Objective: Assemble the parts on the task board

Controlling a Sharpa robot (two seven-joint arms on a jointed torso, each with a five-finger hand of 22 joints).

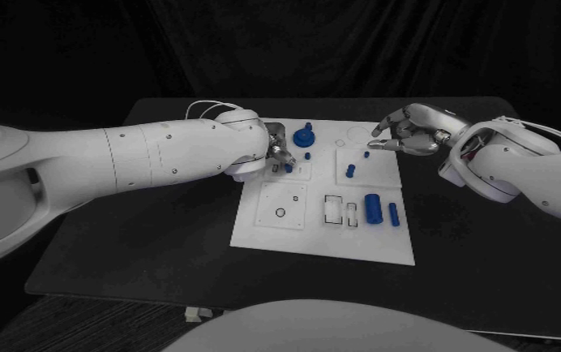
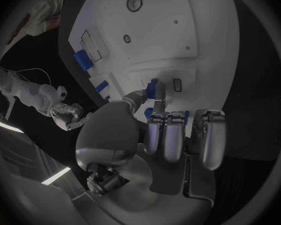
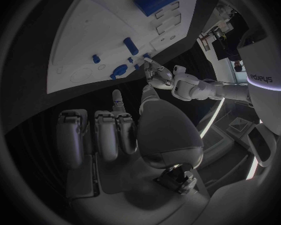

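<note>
Task board [image 1: 267, 230] lies white and flat in the middle of the black table [image 1: 140, 238], and we see it running away from us toward the far edge. On its nearest stretch we find a black ring outline at the left, then rectangular slots, then a thick blue cylinder [image 1: 373, 208] lying beside a thinner blue bar [image 1: 394, 214], the two close together but apart. Farther up the right half we make out a short blue peg [image 1: 351, 170] and a smaller blue pin [image 1: 366, 155]. On the left half, farther back, a round blue knob [image 1: 304, 136] stands on the board, with a tiny blue piece [image 1: 307, 156] just in front of it.

Our left hand [image 1: 276, 151] reaches in over the board's left edge, level with the knob. In the left wrist view its thumb and a finger pinch a small blue part [image 2: 155, 90] over the board, while the remaining fingers [image 2: 168, 135] are curled back; we cannot tell whether the part is already seated.

Our right hand [image 1: 408, 137] hovers over the board's far right corner, near the small pin. It holds nothing that we can see: one finger [image 3: 117, 101] points out, the others fold in.
</note>
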